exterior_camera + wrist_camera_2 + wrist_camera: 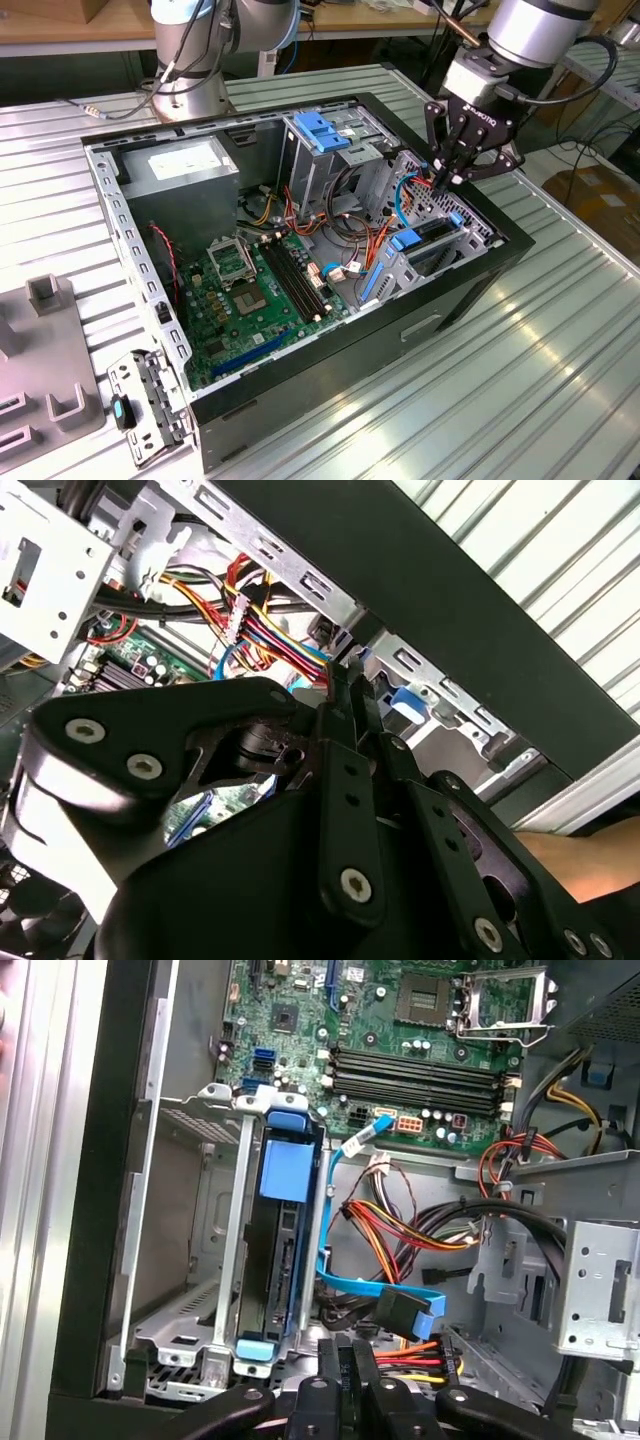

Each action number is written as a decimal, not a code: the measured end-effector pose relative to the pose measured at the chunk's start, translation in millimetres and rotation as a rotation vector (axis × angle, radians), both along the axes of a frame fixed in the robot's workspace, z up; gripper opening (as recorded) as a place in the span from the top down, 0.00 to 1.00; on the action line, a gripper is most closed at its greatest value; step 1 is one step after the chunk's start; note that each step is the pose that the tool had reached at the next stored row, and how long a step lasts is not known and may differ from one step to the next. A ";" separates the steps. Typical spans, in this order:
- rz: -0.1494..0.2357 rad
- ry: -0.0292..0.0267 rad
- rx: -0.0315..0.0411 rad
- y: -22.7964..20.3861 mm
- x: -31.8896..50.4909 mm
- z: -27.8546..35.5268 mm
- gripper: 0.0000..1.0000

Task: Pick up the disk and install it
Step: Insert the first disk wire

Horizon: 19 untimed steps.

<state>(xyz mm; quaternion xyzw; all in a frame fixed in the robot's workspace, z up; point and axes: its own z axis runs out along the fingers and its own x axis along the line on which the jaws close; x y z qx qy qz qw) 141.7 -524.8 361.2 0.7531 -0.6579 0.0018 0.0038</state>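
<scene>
Here the black-fingered gripper (447, 178) hangs inside the open black computer case (420, 330), its fingers closed on a red and yellow cable plug (425, 1350). Just beside the gripper, the dark flat disk (272, 1260) with bright blue rails stands slotted in the grey metal drive cage (180, 1330).

- a short line of white lettering is seen on the body of the gripper (447, 178); it is a maker's mark and is not transcribed.
- a pale label (185, 160) is noted on the power supply (226, 178); its print is too small to be read.
- fine white markings are seen on the motherboard (400, 1050); none can be made out.
</scene>
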 end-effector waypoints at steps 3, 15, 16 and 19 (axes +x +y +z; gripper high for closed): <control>-0.002 0.0000 0.0000 -3.2 -0.4 -0.1 0.83; -0.029 0.0000 0.0001 -12.7 -7.0 -2.2 0.83; -0.029 0.0000 0.0001 -14.7 -7.2 -2.5 0.83; -0.032 0.0000 -0.0001 -20.1 -7.5 -2.8 0.83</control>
